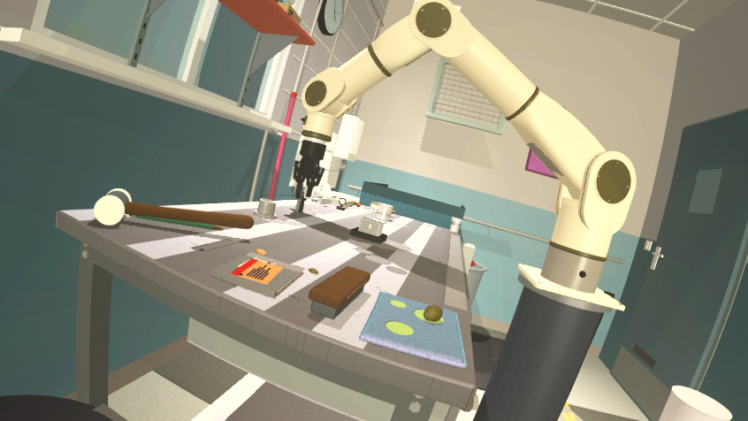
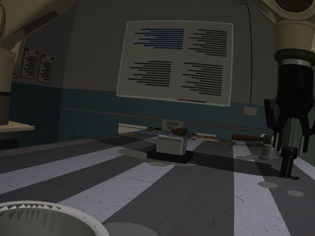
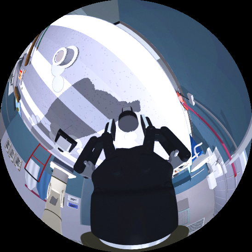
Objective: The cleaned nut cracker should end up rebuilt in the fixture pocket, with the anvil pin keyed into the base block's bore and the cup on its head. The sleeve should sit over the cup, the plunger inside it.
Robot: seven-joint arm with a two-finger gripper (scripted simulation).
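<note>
The dark anvil pin (image 2: 288, 161) (image 3: 127, 121) (image 1: 301, 202) stands upright on the table a short way from the grey flanged cup (image 2: 269, 152) (image 3: 63, 56) (image 1: 267, 208), and the two are apart. Farther toward the table's middle, the pale base block (image 2: 170, 145) (image 1: 370, 226) sits in the black fixture pocket (image 2: 169, 156) (image 3: 65, 140). My gripper (image 2: 289, 147) (image 3: 127, 126) (image 1: 305, 195) hangs straight above the pin with its fingers down on either side of the pin's head. It is open and holds nothing.
A white bowl rim (image 2: 48, 218) fills the near corner in the second side camera. A mallet (image 1: 172, 212), a booklet (image 1: 259, 273), a brown block (image 1: 339, 290) and a blue mat with a nut (image 1: 416, 324) lie on the table's far half. Grey discs dot the table near the pin.
</note>
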